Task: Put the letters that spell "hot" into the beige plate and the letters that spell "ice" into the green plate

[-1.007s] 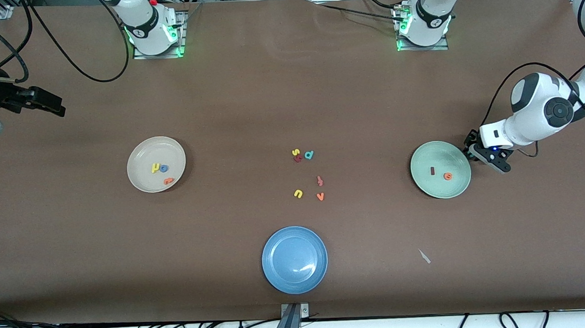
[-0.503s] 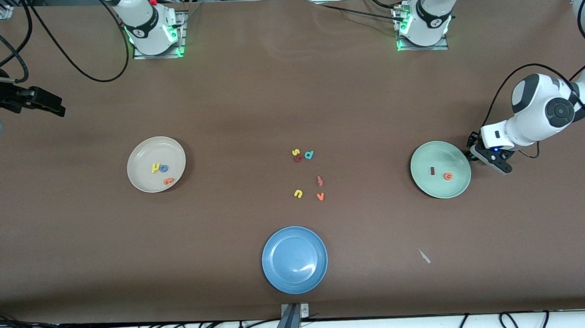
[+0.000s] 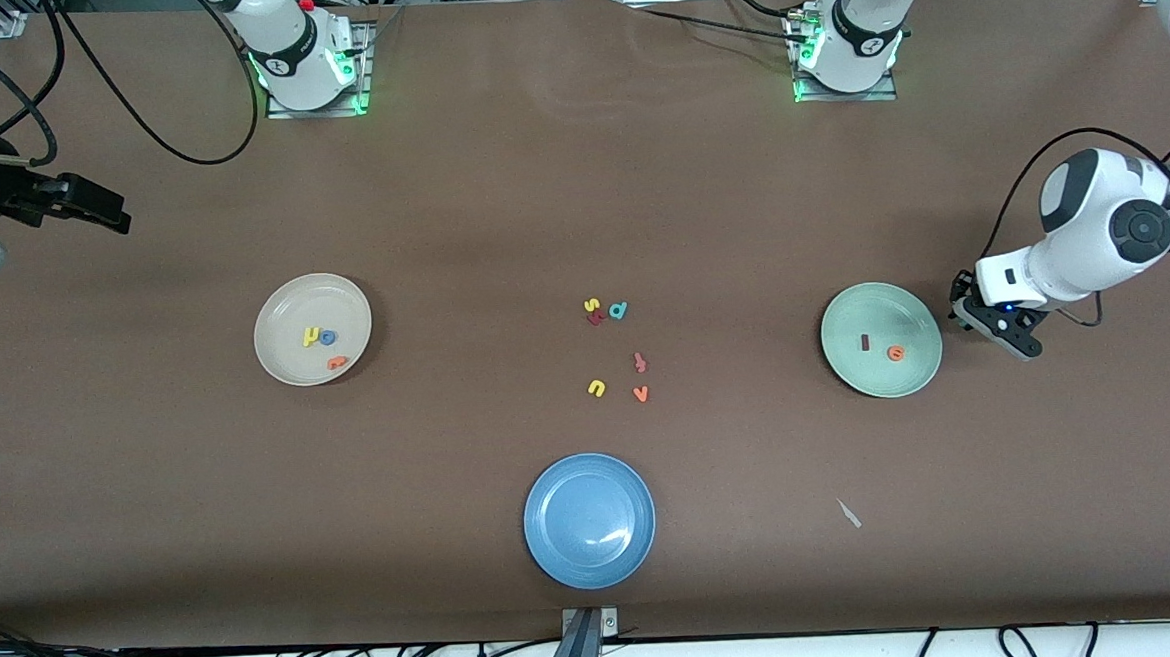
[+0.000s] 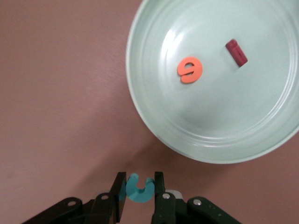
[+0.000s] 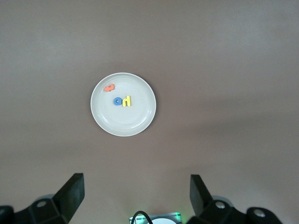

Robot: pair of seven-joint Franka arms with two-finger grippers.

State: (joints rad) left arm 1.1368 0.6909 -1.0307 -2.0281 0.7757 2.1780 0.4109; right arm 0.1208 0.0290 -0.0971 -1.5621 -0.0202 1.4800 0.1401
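The small teal foam letter c [image 4: 139, 188] is held pinched in the left gripper [image 4: 140, 191] over the table just beside the pale mint-green round plate [image 3: 848, 370], while the right gripper [image 5: 135, 193] is kept wide apart.

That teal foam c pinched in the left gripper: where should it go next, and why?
Probably over the pale green round plate and released. The left gripper, beside that plate, holds the teal foam c; the dark red bar i and orange e already lie inside.

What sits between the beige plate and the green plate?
In the front view, loose foam letters lie on the brown table between the round beige plate and mint-green plate.
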